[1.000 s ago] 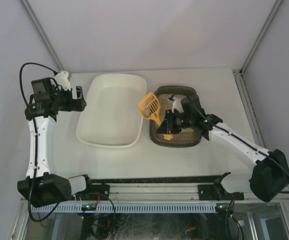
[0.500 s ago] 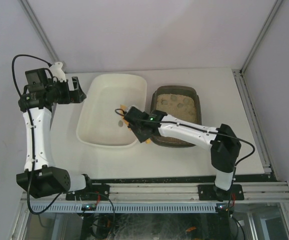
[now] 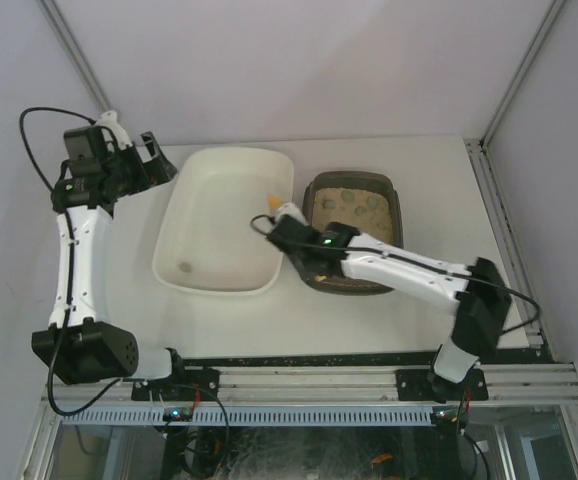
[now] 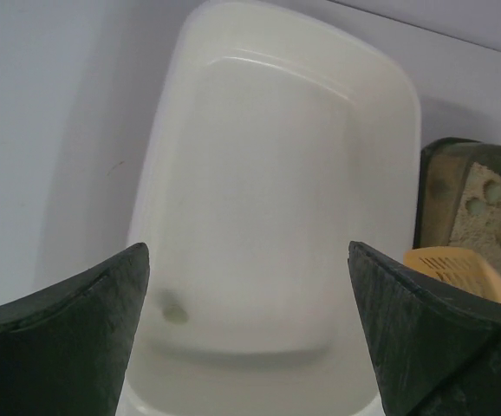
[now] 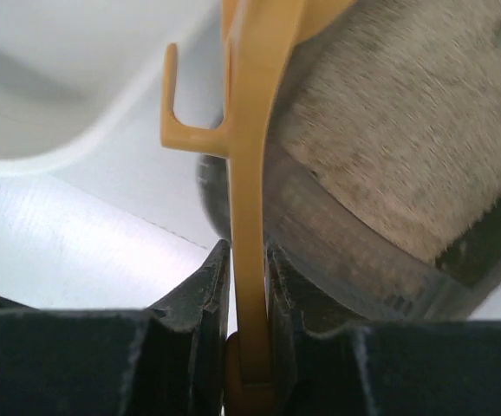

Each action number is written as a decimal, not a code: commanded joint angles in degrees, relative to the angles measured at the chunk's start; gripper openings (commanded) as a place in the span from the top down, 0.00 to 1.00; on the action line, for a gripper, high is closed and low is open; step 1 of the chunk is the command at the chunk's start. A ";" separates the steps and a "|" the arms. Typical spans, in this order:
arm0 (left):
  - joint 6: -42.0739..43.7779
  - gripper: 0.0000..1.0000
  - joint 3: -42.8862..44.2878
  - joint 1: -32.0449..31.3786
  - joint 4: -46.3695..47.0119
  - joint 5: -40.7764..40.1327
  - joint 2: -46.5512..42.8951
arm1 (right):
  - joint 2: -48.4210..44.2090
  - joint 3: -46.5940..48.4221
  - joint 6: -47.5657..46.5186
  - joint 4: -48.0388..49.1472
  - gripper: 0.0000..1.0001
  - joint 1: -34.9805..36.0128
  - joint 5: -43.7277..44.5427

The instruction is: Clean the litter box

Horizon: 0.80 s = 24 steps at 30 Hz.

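My right fingers (image 5: 190, 299) are clamped on the handle of the yellow scoop (image 5: 255, 156), which stands on edge between them. A second ago I held that scoop over the litter box (image 3: 401, 215) with a clump in its bowl. Half a second ago I had swung it out over the white tub (image 3: 231, 150). Now the scoop is back at the tub's right rim, just beside the box, and the part of its bowl that the left wrist view shows carries no clump. A small dark lump (image 3: 187, 267) lies in the tub's near-left corner, so I judge that load delivered.

The litter box sits on the worktop (image 3: 369, 320) just to the right of the tub. Its pale litter (image 3: 354, 205) is pocked with shallow dents, and I cannot tell whether more clumps hide in it.

My left fingers (image 4: 60, 338) are spread wide apart and hold nothing. That arm has shifted a little at the tub's far-left corner and looks down into the tub.

One transfer looks complete. The next step, as I judge it, is another pass of the scoop through the litter.
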 commanded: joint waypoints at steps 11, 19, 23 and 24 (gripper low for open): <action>-25.76 0.00 5.11 -27.73 18.22 -3.35 18.45 | -25.53 -24.62 9.77 10.33 1.00 -26.53 -22.45; -35.13 0.00 4.45 -33.45 22.12 -3.67 22.37 | -16.36 -22.51 7.74 14.63 1.00 -33.17 -26.11; -34.25 0.00 2.16 -33.34 22.41 -4.31 18.26 | -10.20 -20.00 6.92 16.00 1.00 -34.68 -26.73; -33.18 0.00 1.16 -33.17 22.56 -5.74 16.64 | -8.63 -19.29 6.68 16.30 1.00 -34.91 -27.22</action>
